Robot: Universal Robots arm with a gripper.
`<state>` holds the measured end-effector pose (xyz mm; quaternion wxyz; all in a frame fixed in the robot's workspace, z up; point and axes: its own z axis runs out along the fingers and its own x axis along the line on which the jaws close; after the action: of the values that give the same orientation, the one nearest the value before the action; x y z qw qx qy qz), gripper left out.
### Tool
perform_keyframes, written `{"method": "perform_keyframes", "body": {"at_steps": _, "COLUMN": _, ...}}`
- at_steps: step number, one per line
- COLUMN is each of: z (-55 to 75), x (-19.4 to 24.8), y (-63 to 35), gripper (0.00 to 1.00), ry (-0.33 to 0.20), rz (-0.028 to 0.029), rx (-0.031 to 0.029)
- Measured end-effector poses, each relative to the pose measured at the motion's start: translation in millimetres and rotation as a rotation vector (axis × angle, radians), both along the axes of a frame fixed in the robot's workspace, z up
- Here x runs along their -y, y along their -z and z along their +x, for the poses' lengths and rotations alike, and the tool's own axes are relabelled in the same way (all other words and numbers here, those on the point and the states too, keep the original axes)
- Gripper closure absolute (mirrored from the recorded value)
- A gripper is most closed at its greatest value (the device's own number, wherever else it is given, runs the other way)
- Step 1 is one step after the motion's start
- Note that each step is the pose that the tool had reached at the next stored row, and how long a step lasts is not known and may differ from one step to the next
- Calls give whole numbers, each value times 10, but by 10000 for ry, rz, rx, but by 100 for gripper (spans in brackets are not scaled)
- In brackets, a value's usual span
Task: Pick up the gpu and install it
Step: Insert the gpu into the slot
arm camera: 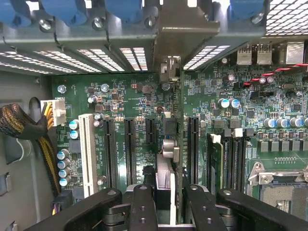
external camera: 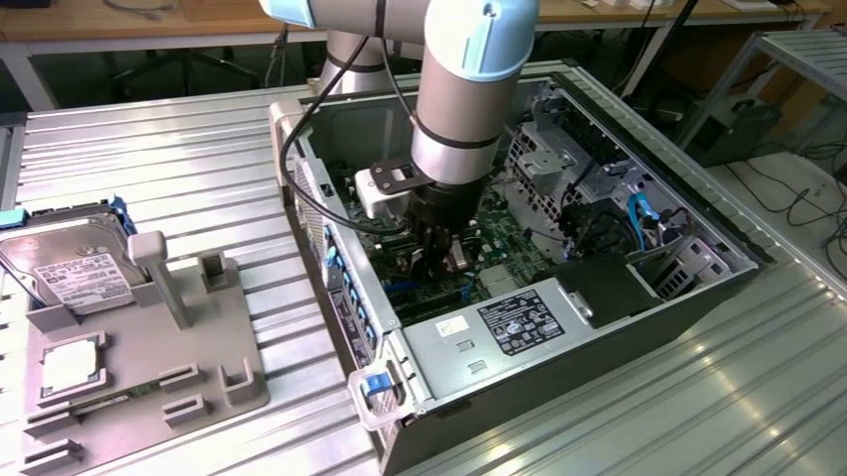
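Gripper, exterior view: the gripper [external camera: 437, 260] hangs at the end of the arm [external camera: 463, 89], lowered into the open computer case [external camera: 688, 297] above the green motherboard [external camera: 510, 243]; its fingertips are hidden among the parts there.
Gpu, exterior view: cannot be made out beneath the gripper.
Case, exterior view: lies on its side on the ribbed metal table [external camera: 159, 169], toward the table's edge on the exterior view's right; a black power supply [external camera: 609, 288] and a labelled silver panel [external camera: 497, 332] sit at its near end.
Fixture, exterior view: a grey holder [external camera: 146, 357] stands near the table's edge on the exterior view's left, well apart from the case; a hard drive [external camera: 66, 268] and a small silver processor chip [external camera: 69, 365] rest in it.
Gripper, wrist view: the black fingers [arm camera: 144, 204] are clamped on the gpu [arm camera: 174, 139], seen edge-on and upright between them.
Gpu, wrist view: its silver end bracket [arm camera: 185, 26] stands at the case's rear slot openings [arm camera: 96, 60]; the card runs in line with the black expansion slots [arm camera: 129, 151], and whether it is seated cannot be told.
Motherboard, wrist view: a white slot [arm camera: 88, 154], memory slots [arm camera: 236, 159] and an empty processor socket [arm camera: 281, 190] lie on either side of the card.
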<state>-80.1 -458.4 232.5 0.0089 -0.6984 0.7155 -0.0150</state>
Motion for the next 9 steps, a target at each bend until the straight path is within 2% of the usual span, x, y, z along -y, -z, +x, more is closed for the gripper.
{"method": "perform_keyframes", "body": {"at_steps": 9, "z": -11, "x": -19, "y": 10, "gripper": 72, "ry": 0, "rz": 1, "rx": 1}}
